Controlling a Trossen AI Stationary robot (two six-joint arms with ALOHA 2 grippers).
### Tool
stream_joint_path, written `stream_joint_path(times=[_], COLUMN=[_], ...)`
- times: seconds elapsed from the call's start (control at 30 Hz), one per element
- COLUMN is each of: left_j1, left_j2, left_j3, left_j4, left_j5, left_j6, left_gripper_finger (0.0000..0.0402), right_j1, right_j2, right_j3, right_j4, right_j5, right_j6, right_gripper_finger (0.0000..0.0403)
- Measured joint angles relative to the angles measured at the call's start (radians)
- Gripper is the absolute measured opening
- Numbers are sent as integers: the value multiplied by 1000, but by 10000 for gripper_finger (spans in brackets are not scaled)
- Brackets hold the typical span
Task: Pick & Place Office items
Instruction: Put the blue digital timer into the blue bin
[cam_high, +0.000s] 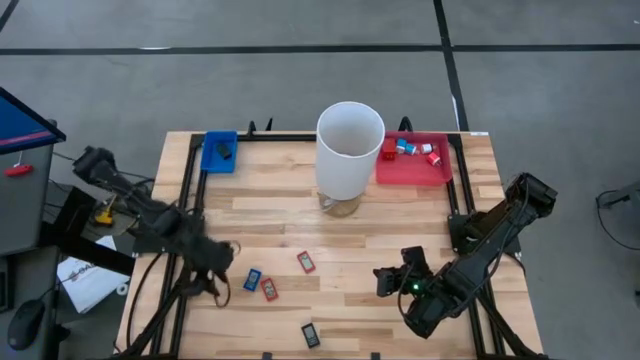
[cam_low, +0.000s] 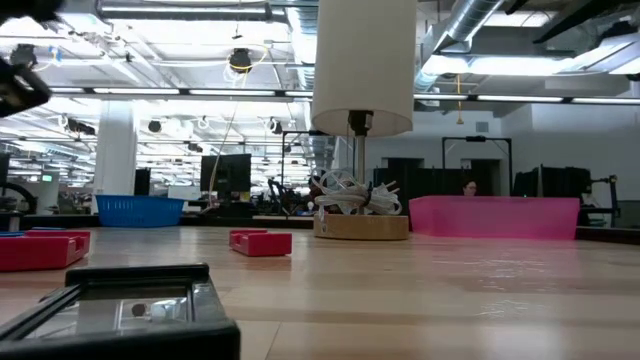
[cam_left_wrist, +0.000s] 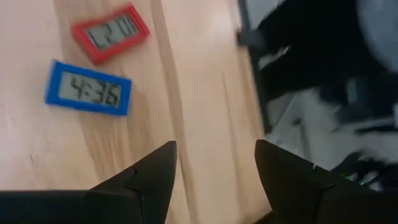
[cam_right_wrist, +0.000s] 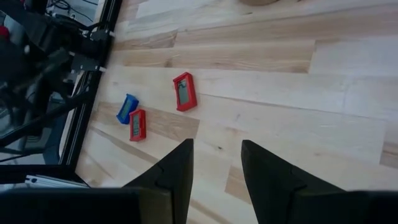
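Left pincer (cam_left_wrist: 214, 180), released and empty, hangs beside blue clock (cam_left_wrist: 87, 88): light, stiff, slippery plastic; pinch its long edges.

Four flat rectangular plastic digital clocks lie face-up on the wood: a blue-framed one (cam_high: 252, 279) touching-close beside a red-framed one (cam_high: 269, 289), another red one (cam_high: 306, 262) near them toward table centre, and a black one (cam_high: 311, 335) at the near edge. A dark piece (cam_high: 226, 152) sits in the blue tray. Small red and blue-white cube-like bits (cam_high: 412, 150) cluster in the red tray.
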Motion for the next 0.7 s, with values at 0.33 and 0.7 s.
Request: stream_joint_path(times=[0.33,0.7], left_j1=[-119,-46], left_j2=[284,372], left_j3=[103,103], left_j4=[1,53], left_j5=[-368,-393], left_j6=[268,289], left_gripper_finger=[223,351], right_j1=[0,22], right_j2=[0,0], right_j3=[0,0], right_j4=[0,13], right_j5=[-1,-4], right_j6=[-5,-7], right_gripper_finger=[128,128])
